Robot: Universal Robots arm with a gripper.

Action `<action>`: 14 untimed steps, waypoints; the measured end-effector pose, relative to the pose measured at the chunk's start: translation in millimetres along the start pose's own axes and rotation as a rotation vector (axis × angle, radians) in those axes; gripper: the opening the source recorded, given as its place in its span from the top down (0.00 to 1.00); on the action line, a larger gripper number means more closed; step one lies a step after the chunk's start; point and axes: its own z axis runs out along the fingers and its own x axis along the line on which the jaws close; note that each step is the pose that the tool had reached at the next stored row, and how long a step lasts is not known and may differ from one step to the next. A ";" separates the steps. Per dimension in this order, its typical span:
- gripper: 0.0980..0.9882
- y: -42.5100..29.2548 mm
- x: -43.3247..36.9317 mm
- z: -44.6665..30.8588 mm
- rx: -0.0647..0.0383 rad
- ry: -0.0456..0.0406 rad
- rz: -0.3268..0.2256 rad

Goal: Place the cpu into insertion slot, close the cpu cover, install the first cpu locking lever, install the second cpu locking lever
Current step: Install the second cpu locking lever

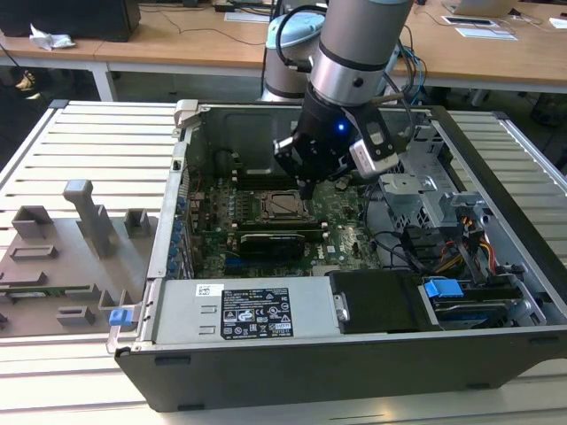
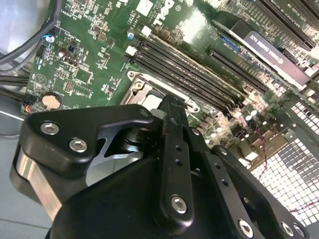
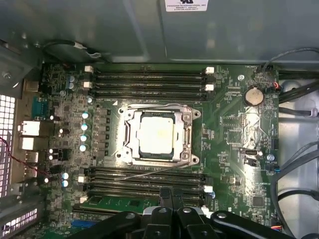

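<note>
- Seeing the tool (image 1: 306,186) inside the open PC case (image 1: 292,372), hovering just above the motherboard (image 1: 350,239) at the edge of the socket area on the exterior view's right.
- Tool fingers (image 2: 172,144) are pressed together, nothing between them as far as I can see; tool reads as closed and empty in both wrist views.
- cpu (image 3: 156,136) sits flat in the insertion slot (image 3: 130,122), silver top facing up, square to the socket.
- cpu cover (image 3: 186,133) is down around the chip, its frame lying on the chip's edges with the top showing through the cut-out.
- One thin wire lever (image 3: 154,106) runs along the socket side nearer the case wall; I can't tell if it's hooked.
- Second lever (image 3: 149,173) is angled out over the memory slots (image 3: 144,181) on the tool's side, so it looks unlatched.
- Tool tip in the first wrist view (image 3: 171,195) is over the memory slots, near that loose lever, not touching it that I can tell.
- Case stands on a slatted desk (image 1: 97,142); grey fixture tray (image 1: 71,257) lies beside it on the exterior view's left.
</note>
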 end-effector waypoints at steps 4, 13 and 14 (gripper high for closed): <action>0.99 -1.6 0.0 1.1 0.000 0.0001 0.000; 0.99 -5.6 -0.1 3.4 0.000 0.0000 0.000; 0.99 -6.0 -0.1 3.7 0.000 0.0001 0.000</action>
